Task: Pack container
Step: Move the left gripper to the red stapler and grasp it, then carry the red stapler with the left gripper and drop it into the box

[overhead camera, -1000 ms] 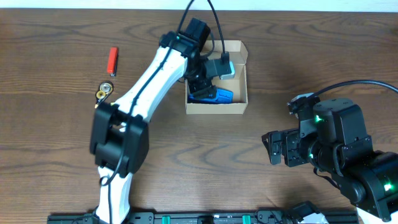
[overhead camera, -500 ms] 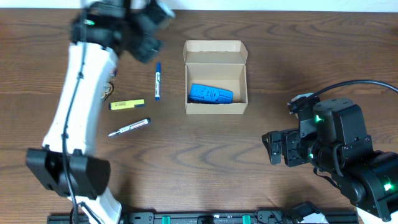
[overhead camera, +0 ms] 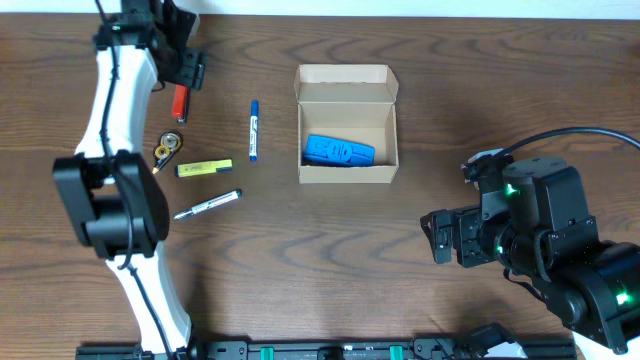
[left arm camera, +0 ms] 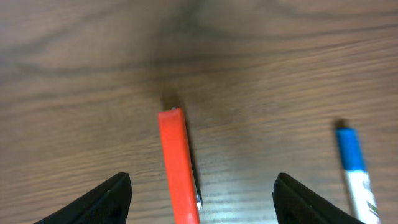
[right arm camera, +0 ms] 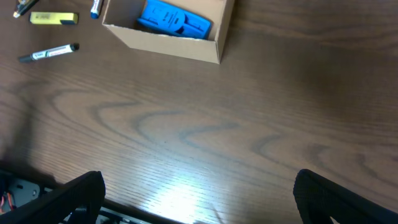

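The left fingers [left arm camera: 109,199] had been swung from 12 to 11 o'clock and were held wide open and empty over the slim red plastic stick [left arm camera: 177,162]. The right fingers [right arm camera: 68,199] were likewise spread and empty. The open tan cardboard box [overhead camera: 345,175] was seen at 12 o'clock on the tabletop [overhead camera: 330,270]. The stick could be skidded aside by an off-centre pinch.

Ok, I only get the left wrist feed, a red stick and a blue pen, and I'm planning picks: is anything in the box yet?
Observer: Yes, one blue object lies inside the open container.
Operator: What else lies out beyond my view?
Observer: A yellow highlighter, a black-and-white marker and a small gold-and-black item.
Operator: And the right arm?
Observer: The right gripper is open and empty, nearer than the container, off to its right.
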Robot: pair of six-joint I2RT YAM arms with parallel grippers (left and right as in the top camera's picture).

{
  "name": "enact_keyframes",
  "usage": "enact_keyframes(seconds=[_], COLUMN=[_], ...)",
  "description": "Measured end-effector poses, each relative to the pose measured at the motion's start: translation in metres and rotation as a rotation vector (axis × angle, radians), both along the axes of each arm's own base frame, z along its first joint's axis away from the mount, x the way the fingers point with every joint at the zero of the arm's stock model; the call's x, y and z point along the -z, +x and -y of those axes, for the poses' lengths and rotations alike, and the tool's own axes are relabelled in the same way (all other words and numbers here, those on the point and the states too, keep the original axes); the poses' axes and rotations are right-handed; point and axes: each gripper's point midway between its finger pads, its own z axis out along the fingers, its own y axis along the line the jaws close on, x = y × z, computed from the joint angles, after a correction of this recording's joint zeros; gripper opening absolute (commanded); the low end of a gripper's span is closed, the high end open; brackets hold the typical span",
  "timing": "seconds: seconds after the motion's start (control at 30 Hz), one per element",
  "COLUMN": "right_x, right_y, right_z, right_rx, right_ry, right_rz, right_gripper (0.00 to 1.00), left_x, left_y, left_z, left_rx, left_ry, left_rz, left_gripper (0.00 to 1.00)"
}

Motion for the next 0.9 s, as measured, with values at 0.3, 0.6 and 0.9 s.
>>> enact_keyframes(seconds=[0.3,0.6,0.9], right_x=[0.0,0.0,0.0], right_y=[0.0,0.0,0.0], right_z=[0.0,0.0,0.0], right_rx=[0.0,0.0,0.0], right_ry=[0.0,0.0,0.0], right_rz=[0.0,0.0,0.0], right_gripper=[0.99,0.99,0.99], left_x=[0.054,0.076,0.099], left_y=[-0.001,-0.006,-0.009], left_z=[-0.025,-0.045,-0.038], left_rx=[-0.138,-0.186,-0.186], left_ry=[0.01,-0.031,-0.053], left_rz=[-0.091,-0.129,-0.174], left_gripper=[0.72,0.68,0.63])
